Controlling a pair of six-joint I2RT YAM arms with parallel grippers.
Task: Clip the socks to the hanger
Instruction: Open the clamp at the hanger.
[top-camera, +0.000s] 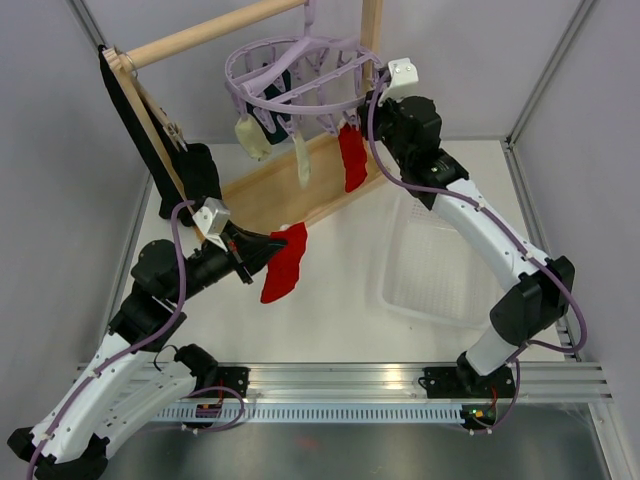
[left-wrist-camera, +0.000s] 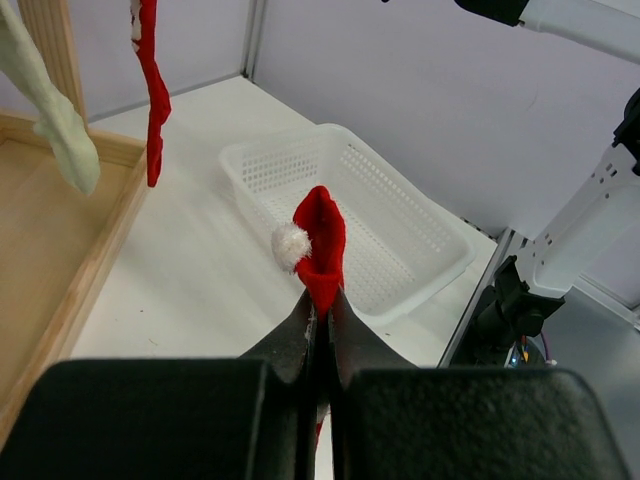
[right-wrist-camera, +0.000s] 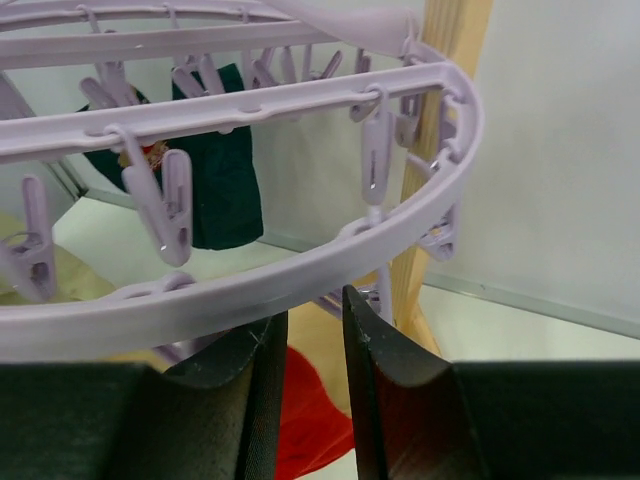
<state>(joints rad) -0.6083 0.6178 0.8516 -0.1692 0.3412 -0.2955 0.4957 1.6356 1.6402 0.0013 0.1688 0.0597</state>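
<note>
Left tool (left-wrist-camera: 318, 300) pinched tight on red sock (left-wrist-camera: 322, 245), sock sticking out beyond tips; right tool (right-wrist-camera: 312, 320) part-open, empty, hanger (right-wrist-camera: 300, 285) rim just above its tips

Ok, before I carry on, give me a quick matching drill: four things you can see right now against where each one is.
Things:
1. red fabric sock with a white pompom
2. pale cream fabric sock
3. white plastic mesh basket
4. right hand

Places:
A. sitting on the white table
B. pinched in the shut left hand
C. hanging from the round lavender plastic hanger
D. just under the hanger's outer ring, jaws apart

Pairs: 1-B, 2-C, 3-A, 4-D
</note>
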